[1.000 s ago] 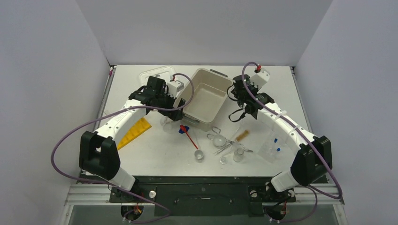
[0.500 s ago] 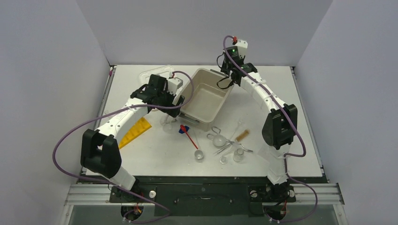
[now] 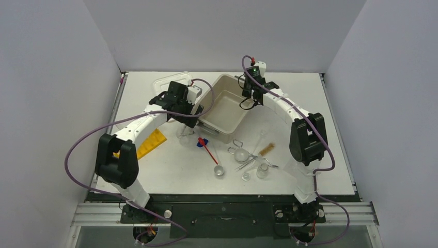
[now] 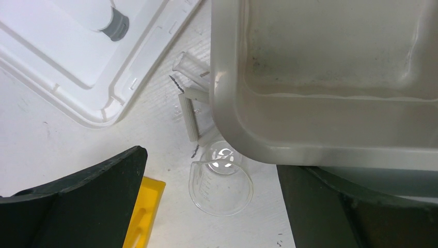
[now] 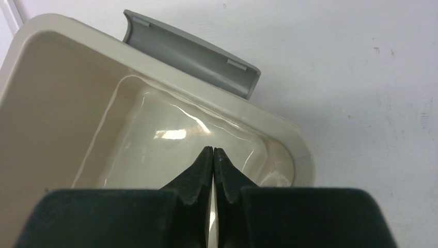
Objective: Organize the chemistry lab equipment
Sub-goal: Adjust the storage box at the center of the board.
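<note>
My left gripper (image 4: 212, 206) (image 3: 192, 123) stands open low over the table at the beige tub's (image 3: 233, 122) near left corner. A clear beaker (image 4: 221, 181) (image 3: 185, 137) stands upright between the fingers, untouched. A clear tube (image 4: 192, 68) and a white ribbed piece (image 4: 191, 116) lie by the tub's corner. The yellow rack (image 3: 147, 144) (image 4: 142, 217) lies to the left. My right gripper (image 5: 213, 150) (image 3: 247, 99) is shut and empty above the tub's far right corner. Nearer me lie a red spatula (image 3: 208, 151), metal tongs (image 3: 244, 155), a brush (image 3: 266, 150) and small beakers (image 3: 219, 171).
The white lid (image 3: 168, 82) (image 4: 77, 57) lies at the back left, beside the tub. The tub's grey handle (image 5: 191, 54) juts from its far end. White walls close in the table on three sides.
My right arm moved a little from the tub's right side to above the tub's far corner and its gripper shut. A clear item with blue caps at the right no longer shows. The left arm barely moved.
</note>
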